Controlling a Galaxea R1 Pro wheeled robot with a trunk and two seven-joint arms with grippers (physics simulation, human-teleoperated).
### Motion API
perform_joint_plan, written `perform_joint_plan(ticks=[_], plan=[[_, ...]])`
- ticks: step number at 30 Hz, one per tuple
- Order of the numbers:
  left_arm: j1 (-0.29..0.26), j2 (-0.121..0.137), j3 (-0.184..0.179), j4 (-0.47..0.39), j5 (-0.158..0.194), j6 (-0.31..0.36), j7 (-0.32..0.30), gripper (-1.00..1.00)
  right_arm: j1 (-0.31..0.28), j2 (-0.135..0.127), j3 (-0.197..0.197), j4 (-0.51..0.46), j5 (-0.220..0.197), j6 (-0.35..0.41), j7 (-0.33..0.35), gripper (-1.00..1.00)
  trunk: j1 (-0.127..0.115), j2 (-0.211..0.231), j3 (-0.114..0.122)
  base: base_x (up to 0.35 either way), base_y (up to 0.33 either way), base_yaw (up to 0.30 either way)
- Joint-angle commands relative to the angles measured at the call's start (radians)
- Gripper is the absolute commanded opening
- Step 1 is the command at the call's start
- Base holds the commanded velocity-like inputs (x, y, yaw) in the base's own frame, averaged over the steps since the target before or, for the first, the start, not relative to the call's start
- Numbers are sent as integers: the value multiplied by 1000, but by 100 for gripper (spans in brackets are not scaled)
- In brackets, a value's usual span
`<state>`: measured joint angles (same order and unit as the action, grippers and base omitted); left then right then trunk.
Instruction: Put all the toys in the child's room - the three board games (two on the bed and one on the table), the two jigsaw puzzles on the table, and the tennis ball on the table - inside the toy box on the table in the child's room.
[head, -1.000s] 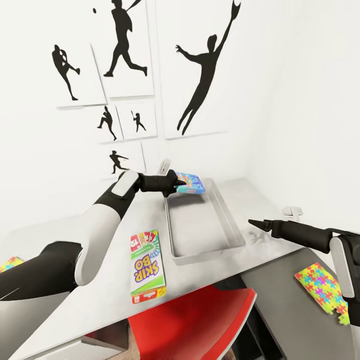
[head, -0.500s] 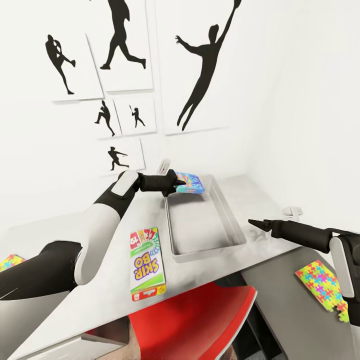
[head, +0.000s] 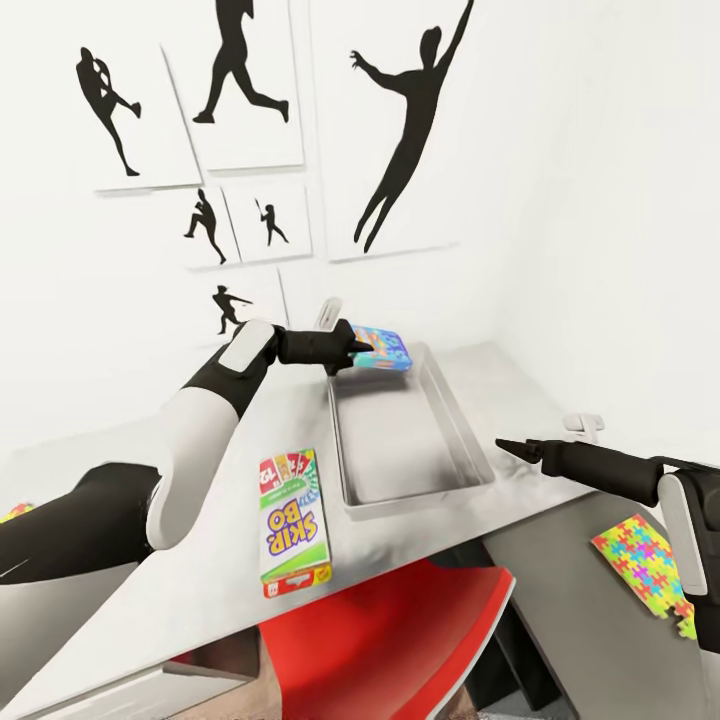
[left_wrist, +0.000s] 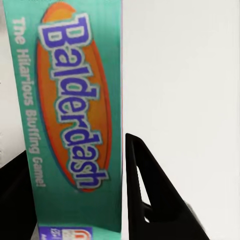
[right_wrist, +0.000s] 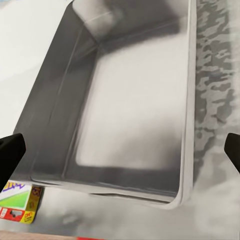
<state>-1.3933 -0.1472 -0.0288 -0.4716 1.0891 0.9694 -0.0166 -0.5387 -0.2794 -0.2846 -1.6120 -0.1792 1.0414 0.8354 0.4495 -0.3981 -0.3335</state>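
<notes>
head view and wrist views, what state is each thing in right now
left hand: shut on the blue board game
blue board game: held above the toy box's far end
toy box: empty, on the table
SKIP-BO game: flat on the table, beside the box
right hand: empty, open
jigsaw puzzle: flat

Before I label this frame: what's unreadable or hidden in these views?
- Blue board game, head view: cover art too small to read; the left tool hides its near end.
- Same game, left wrist view: lower end of the box cut off by the frame edge.
- Right tool, right wrist view: fingers cut off at both side edges.
- SKIP-BO game, right wrist view: clipped at the corner.
- Jigsaw puzzle, head view: partly behind the right arm.
</notes>
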Motion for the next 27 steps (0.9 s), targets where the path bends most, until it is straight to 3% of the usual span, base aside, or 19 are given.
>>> perform_joint_plan(ticks=[1,10,27], plan=[[-8,-1,-7,0,-1,3,-1,-100,-1,0,-1,0,-2,6,2,100,1,-2,-3,0,0,0],[-34,-1,-64,6,0,8,2,-100,-2,-1,-1,0,-1,6,2,100,1,-2,-18,0,0,-8],[-27,4,-72,11,-3,2,4,-100,-3,-1,-1,0,-2,6,2,100,1,-2,-45,0,0,-102]])
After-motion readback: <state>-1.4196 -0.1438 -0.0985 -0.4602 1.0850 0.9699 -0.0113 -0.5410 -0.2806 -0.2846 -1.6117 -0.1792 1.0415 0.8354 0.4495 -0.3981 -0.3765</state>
